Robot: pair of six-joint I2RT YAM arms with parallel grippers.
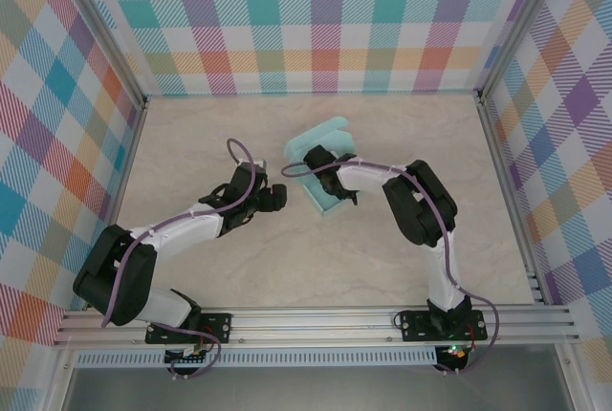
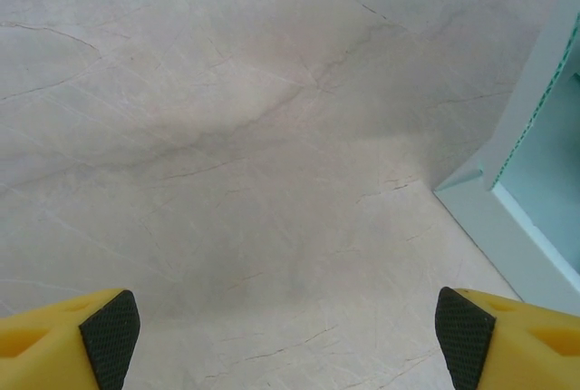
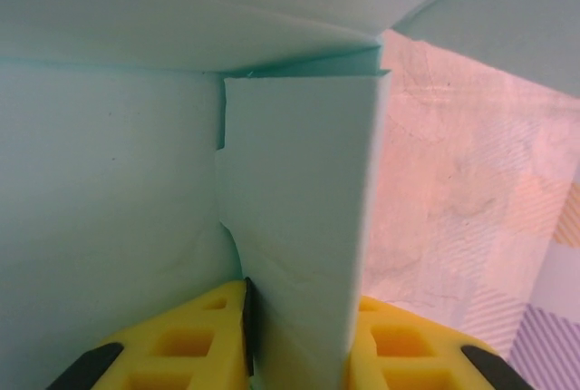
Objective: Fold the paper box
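The paper box [image 1: 328, 136] stands partly folded near the middle of the table [image 2: 227, 136]. The right gripper [image 3: 299, 345] is part open around one flap of the box, with the card not yet pinched between its yellow fingers [image 3: 213, 340]. The left gripper [image 2: 288, 336] hangs just beside the box, spread wide and holding nothing.

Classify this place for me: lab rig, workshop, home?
Most likely a lab robot cell built for recording. Signs: plaid panels wall in three sides, the arm bases bolt to an aluminium rail, and the marble-look tabletop carries a paper box.
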